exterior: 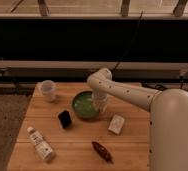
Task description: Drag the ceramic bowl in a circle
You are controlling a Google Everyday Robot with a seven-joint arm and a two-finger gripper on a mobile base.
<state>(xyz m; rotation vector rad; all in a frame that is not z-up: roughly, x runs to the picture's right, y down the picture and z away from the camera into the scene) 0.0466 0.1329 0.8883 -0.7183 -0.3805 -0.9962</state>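
Observation:
The green ceramic bowl (84, 106) sits on the wooden table (77, 145), near its middle. My gripper (100, 106) hangs from the white arm and reaches down onto the bowl's right rim, touching it. The arm comes in from the right and covers the bowl's right edge.
A small translucent white cup (48, 89) stands at the back left. A black object (64, 119) lies left of the bowl. A bottle (41, 145) lies at the front left, a dark red object (102, 150) at the front, a white packet (117, 123) to the right.

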